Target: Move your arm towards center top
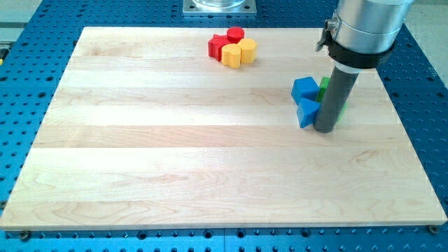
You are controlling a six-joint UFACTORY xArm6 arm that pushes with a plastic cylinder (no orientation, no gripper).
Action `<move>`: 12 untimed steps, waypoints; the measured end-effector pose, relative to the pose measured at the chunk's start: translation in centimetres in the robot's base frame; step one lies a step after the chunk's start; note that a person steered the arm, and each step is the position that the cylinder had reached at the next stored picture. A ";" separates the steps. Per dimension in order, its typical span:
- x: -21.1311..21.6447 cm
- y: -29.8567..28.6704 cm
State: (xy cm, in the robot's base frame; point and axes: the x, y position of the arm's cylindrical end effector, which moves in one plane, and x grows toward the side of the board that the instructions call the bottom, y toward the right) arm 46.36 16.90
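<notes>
Wooden desk (pixel 175 161) fills the view, no writing anywhere. No pincer on this arm, just the rod: my tip (pixel 325 130) sits at view's right, touching blue blocks (pixel 306 100), green block (pixel 324 87) behind. Red (pixel 225 42) & yellow blocks (pixel 239 52) clustered near center top, well apart.

Wide silver-grey metal cylinder (pixel 369 21) at the top, smooth and faintly glossy, cut off by the view's top edge. Below it a black collar (pixel 357 54), with a small dark clamp lug jutting out on the view's left side. Beneath the collar a straight, plain rod (pixel 337 94), dark grey and matte, narrower than the cylinder, without markings, ending in my tip (pixel 325 130), blunt and flat. No cables visible.
</notes>
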 end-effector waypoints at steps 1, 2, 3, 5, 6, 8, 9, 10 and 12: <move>0.2 0.0; 0.2 0.0; 1.0 0.0; 5.8 0.9; 6.2 3.9; 6.9 6.2; 7.3 6.2; 7.7 6.2; 8.6 6.8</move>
State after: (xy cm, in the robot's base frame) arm 54.99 23.69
